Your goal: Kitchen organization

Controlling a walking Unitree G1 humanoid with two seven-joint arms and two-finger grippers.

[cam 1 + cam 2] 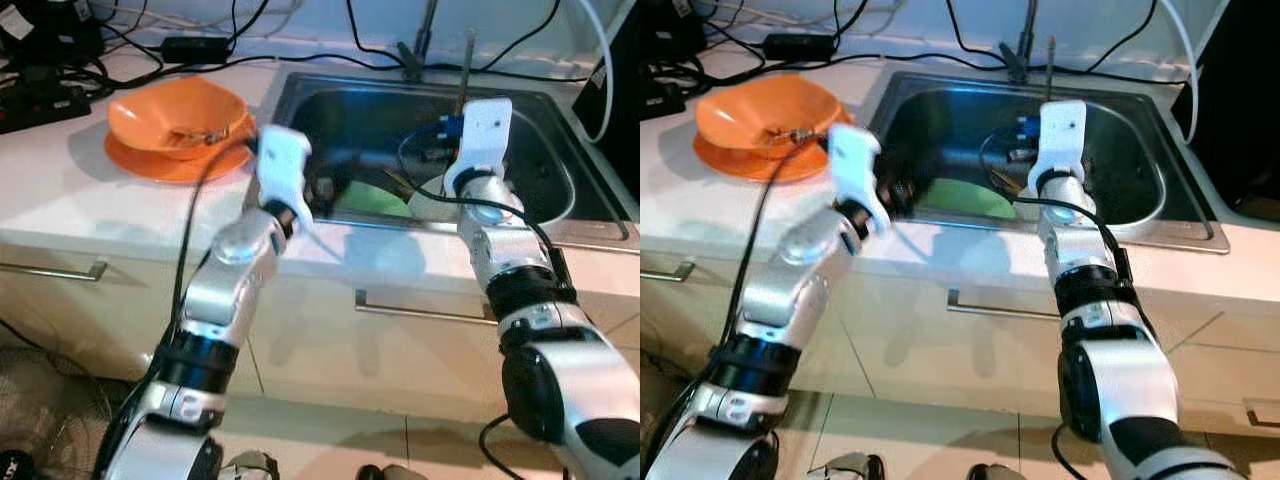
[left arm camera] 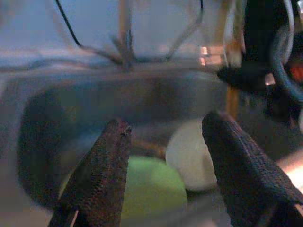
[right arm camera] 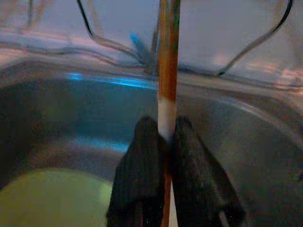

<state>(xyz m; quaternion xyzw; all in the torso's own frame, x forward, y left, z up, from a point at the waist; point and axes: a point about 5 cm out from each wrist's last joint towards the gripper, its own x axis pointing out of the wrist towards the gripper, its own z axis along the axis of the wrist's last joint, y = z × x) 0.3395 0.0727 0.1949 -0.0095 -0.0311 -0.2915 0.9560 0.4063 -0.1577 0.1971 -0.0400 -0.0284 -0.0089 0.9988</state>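
My right gripper (image 3: 163, 128) is over the steel sink (image 1: 560, 232), shut on a thin brown wooden stick (image 3: 168, 56) with a white band. The stick (image 1: 467, 62) stands upright and pokes above the wrist. My left gripper (image 2: 165, 130) hangs open over the sink's front left part, with nothing between its fingers. A light green plate (image 1: 375, 198) lies in the basin below it, and a white rounded dish (image 2: 189, 153) sits beside the plate. On the counter to the left, an orange bowl (image 1: 180, 115) with a utensil inside rests on an orange plate (image 1: 150, 162).
A faucet (image 1: 415, 50) rises at the sink's back rim, with black cables trailing along the wall behind. Dark electronics (image 1: 40, 95) crowd the counter's far left corner. Drawer handles (image 1: 415, 308) run along the cabinet front below. A black object (image 1: 610, 90) stands right of the sink.
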